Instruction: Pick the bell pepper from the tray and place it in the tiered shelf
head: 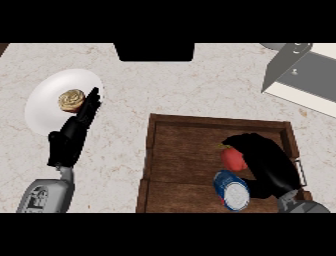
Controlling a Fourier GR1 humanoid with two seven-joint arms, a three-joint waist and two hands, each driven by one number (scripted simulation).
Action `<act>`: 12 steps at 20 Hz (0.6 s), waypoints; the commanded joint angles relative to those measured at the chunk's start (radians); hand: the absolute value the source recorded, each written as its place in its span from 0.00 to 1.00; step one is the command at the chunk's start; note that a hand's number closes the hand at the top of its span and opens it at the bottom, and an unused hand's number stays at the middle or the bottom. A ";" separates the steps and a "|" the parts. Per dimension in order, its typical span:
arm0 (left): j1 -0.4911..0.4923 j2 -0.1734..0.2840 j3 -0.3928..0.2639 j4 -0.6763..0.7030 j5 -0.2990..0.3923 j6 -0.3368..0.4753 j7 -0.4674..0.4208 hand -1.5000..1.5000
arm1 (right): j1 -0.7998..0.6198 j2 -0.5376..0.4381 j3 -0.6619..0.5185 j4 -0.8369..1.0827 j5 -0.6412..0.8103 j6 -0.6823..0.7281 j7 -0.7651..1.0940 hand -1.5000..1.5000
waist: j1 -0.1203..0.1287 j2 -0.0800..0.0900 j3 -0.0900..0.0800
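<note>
Right robot hand [263, 160] curling around the red bell pepper [232, 158] inside the wooden tray [200, 135].
Left robot hand [75, 131], fingers straight, is resting on the speckled surface [171, 85] beside a white plate [49, 100]; the tiered shelf [315, 80] is sitting beyond the right hand.

No writing, brand, number or sign can be read anywhere. The blue can [232, 190] at the lower right of the frame has a pale top and a blue side, but no letters can be made out on it. The white plate [42, 107] at the upper left bears no markings.
</note>
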 commanded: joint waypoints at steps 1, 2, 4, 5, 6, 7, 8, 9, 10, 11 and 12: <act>0.056 -0.010 -0.020 -0.054 -0.015 0.005 0.010 0.50 | 0.089 -0.001 0.079 -0.015 0.079 -0.057 -0.020 1.00 | 0.001 0.001 0.003; 0.063 -0.003 -0.029 -0.109 -0.024 0.002 0.038 0.50 | 0.029 -0.033 0.023 0.023 0.062 -0.040 -0.062 1.00 | 0.003 0.001 0.003; 0.007 -0.018 -0.013 -0.050 -0.024 0.018 0.054 0.50 | 0.008 -0.021 0.051 -0.001 0.104 -0.026 -0.042 1.00 | 0.001 0.002 0.003; 0.000 -0.018 -0.005 0.017 -0.014 0.002 -0.016 0.50 | -0.018 0.002 0.038 0.097 0.108 -0.102 -0.081 1.00 | 0.002 0.003 0.003; 0.026 0.002 0.007 -0.013 -0.013 -0.009 -0.001 0.50 | 0.071 -0.037 0.032 -0.028 0.091 -0.079 -0.094 1.00 | -0.001 0.002 0.003; 0.059 -0.019 -0.028 -0.035 -0.035 0.001 -0.032 0.50 | 0.066 0.001 0.064 -0.057 0.115 -0.062 -0.050 1.00 | 0.000 0.002 0.003; -0.050 -0.019 0.009 0.057 -0.022 0.006 -0.013 0.50 | 0.068 -0.020 0.039 -0.004 0.110 -0.122 -0.108 1.00 | -0.002 0.002 0.003; 0.055 -0.003 0.003 -0.027 -0.015 -0.009 -0.030 0.50 | -0.012 0.009 0.010 -0.010 0.085 -0.057 -0.087 1.00 | 0.003 0.002 0.003; -0.059 -0.015 0.022 0.032 -0.020 0.013 0.015 0.50 | 0.039 -0.034 -0.013 -0.069 0.058 -0.036 -0.119 1.00 | -0.002 0.002 0.003; 0.010 -0.004 -0.004 -0.061 -0.006 -0.019 0.047 0.50 | 0.048 0.051 -0.011 -0.046 0.080 -0.056 0.011 1.00 | 0.001 0.001 0.003; -0.024 -0.024 -0.007 -0.022 -0.012 -0.001 0.041 0.50 | -0.051 0.160 -0.074 0.057 0.063 -0.059 0.125 1.00 | 0.009 0.006 0.003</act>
